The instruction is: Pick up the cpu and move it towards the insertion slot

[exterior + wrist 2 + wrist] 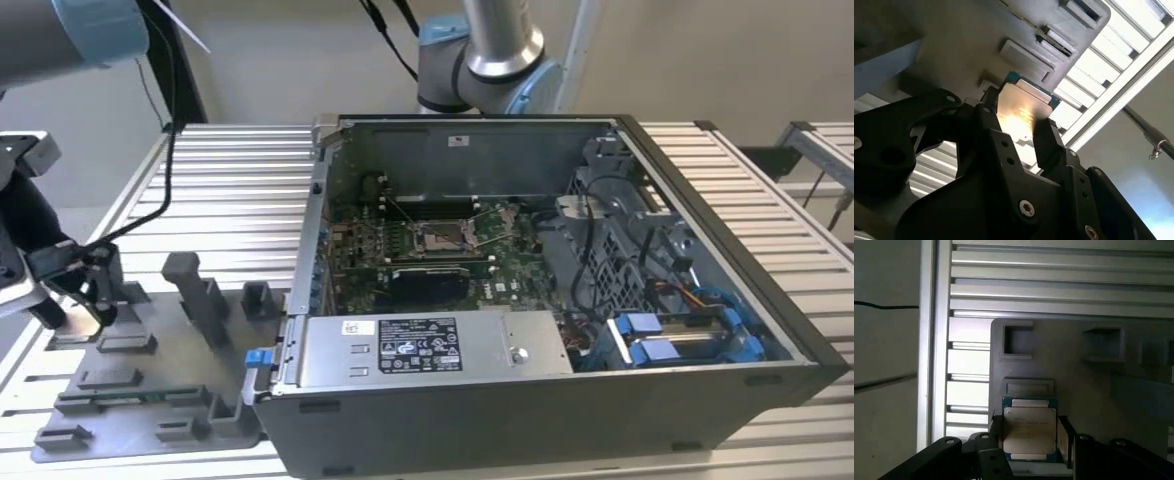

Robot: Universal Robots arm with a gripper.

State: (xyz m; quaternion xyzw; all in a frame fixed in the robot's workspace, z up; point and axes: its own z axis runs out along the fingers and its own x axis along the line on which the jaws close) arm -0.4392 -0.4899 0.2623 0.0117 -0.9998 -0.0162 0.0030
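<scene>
Black bolted metal fingers (1048,145) of mine sit closest in both wrist views. They are pinching a thin square cpu (1021,107) with a pale silver face and a blue-green rim, one finger pressed against each of two opposite edges. In the first wrist view the cpu (1030,430) lies flat-on between them, its printed silver face showing. Just past it is a shallow rectangular recess of the moulded grey plastic tray (1079,380). Whether the plate's underside is clear of the tray I cannot tell.

In the exterior view, the open dark grey computer case (534,420) is my landmark. The tray (147,400) lies just beside the case on the exterior view's left, and both rest on the slatted aluminium bench (227,170). I hold the cpu outside the case, over the part of the tray farthest from it. The insertion slot (441,237), a small square socket with a shiny metal frame and a dark centre, sits inside the case near the middle of the green circuit board (507,280). That puts it well apart from the cpu. A white-labelled grey metal box (427,350) lies inside the case along its near wall.
</scene>
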